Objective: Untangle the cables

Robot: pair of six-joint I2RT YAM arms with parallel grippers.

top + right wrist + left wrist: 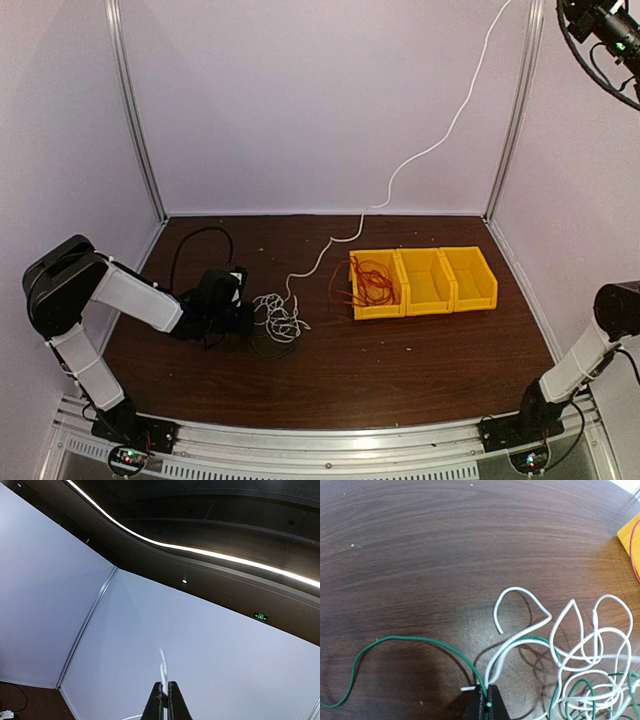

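Near the left side of the bench [420, 360], my left hand [486, 692] is pinched closed on the green cable [395, 638], right beside the loops of the white cable [516, 588]. Up high, my right hand [165, 686] is squeezed closed on a bit of the white cable. The red cable [372, 283] lies in the left yellow bin [380, 313].

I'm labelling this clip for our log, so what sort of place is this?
Probably a lab robot test cell: pale panel walls on metal frame posts box in a dark wooden table, with the left arm and right arm bolted along its near edge, plus yellow bins.
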